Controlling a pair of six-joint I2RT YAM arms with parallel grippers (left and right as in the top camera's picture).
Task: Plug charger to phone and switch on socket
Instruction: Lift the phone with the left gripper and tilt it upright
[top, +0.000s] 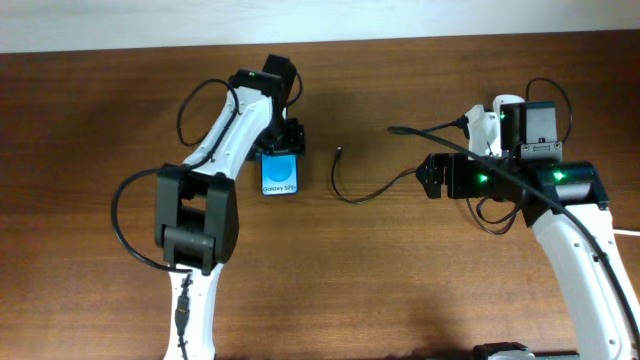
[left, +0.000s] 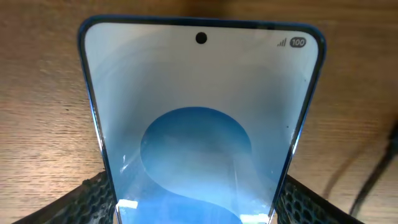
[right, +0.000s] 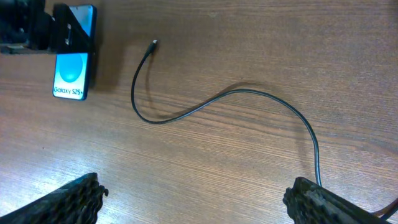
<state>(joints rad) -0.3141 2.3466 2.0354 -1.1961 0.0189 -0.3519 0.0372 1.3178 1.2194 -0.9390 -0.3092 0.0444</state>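
The phone (top: 280, 178) is held just above the wooden table with its blue screen up and a white "Galaxy S25+" band. My left gripper (top: 283, 140) is shut on its far end. In the left wrist view the phone (left: 199, 112) fills the frame between the two fingers of the left gripper (left: 196, 208). The charger (top: 365, 190) is a thin black cable curling on the table, its small plug (top: 340, 153) free to the right of the phone. My right gripper (top: 430, 178) is open and empty above the cable's right part. The white socket (top: 484, 125) is mostly hidden under the right arm.
In the right wrist view the charger (right: 205, 106) curves across bare wood, its plug (right: 153, 43) apart from the phone (right: 73, 78), and the right gripper (right: 196, 193) spreads wide. Black arm cables loop near both arms.
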